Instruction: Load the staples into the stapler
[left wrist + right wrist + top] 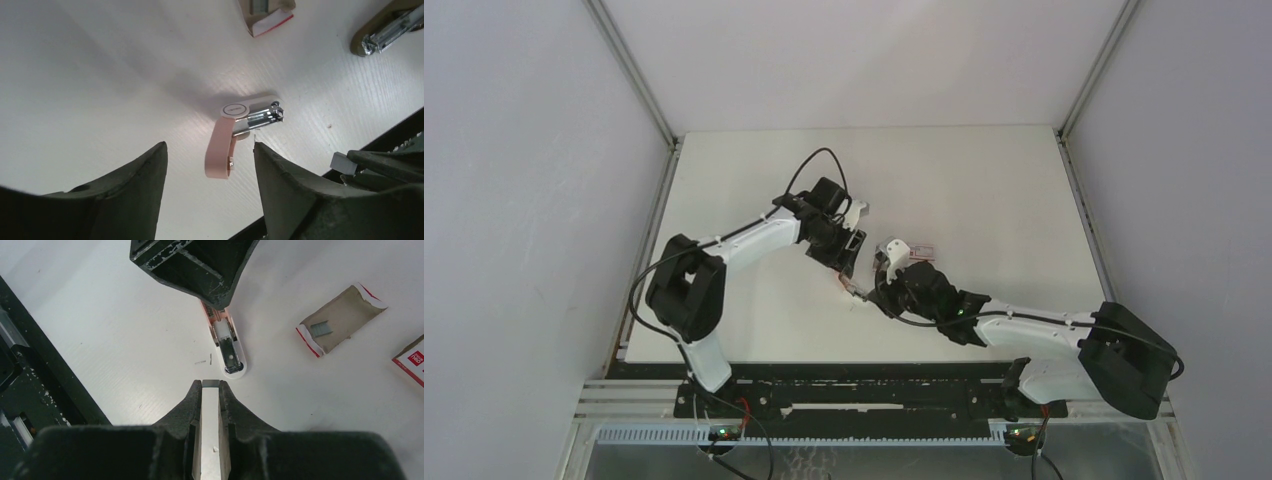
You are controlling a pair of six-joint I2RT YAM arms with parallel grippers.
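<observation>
The stapler [252,112] lies open on the table, its pink lid [220,150] swung away from the white base and bare metal channel. It also shows in the right wrist view [228,347] and the top view [849,287]. My left gripper [209,145] is open, hovering over the stapler with the lid between the jaws, not touching. My right gripper [210,384] is shut on a silvery strip of staples [210,410], its tip a short way from the stapler's front end. The pinkish-grey inner tray [345,315] lies to the right with more staples [320,329] in it.
The white red-printed box sleeve [412,362] lies at the far right edge of the right wrist view. A dark grey-brown tool [390,27] lies beyond the stapler. A couple of loose staples [202,361] lie left of the stapler's front. The table's dark near edge [30,365] is close by.
</observation>
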